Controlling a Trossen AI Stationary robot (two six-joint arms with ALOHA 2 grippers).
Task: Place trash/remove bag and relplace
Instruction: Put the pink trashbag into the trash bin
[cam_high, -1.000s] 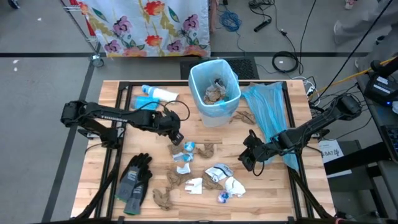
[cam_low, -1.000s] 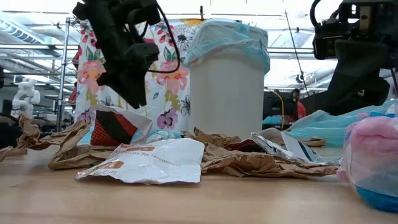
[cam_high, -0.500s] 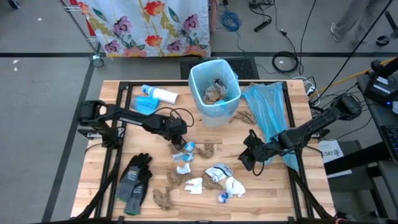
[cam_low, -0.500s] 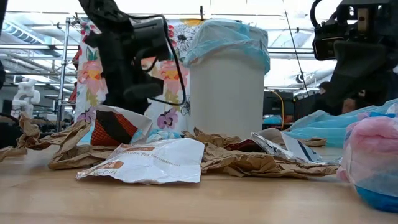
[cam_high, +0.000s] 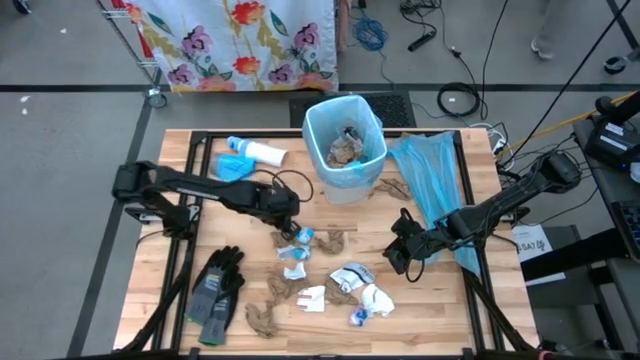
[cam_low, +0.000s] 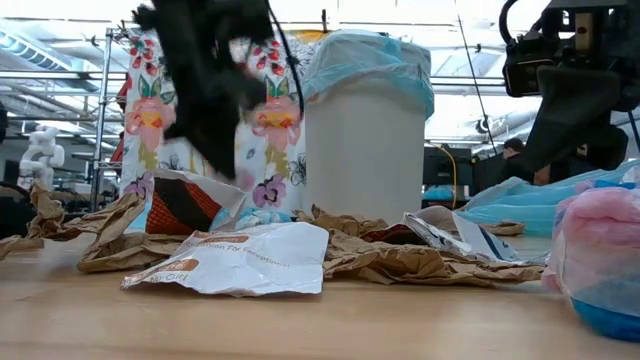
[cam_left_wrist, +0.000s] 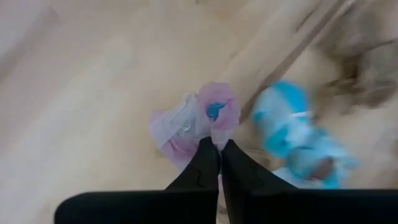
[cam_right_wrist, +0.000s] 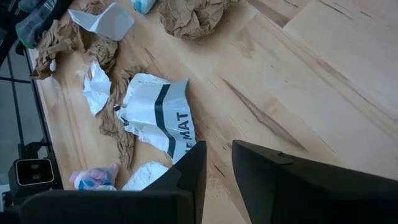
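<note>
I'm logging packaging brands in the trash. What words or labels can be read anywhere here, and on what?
"MAT": end of a word, on the white wrapper with a dark stripe.
White wrapper at the front of the low view: brown print, too blurred to read.
White bottle: label too small to read.

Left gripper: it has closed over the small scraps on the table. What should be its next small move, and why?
Probably a short move toward the trash bin. The left gripper is shut, its tips pinching a pink and white wrapper scrap above the table. The scrap is already off the table, so what remains is carrying it to the blue-lined trash bin, which stands beyond it.
</note>
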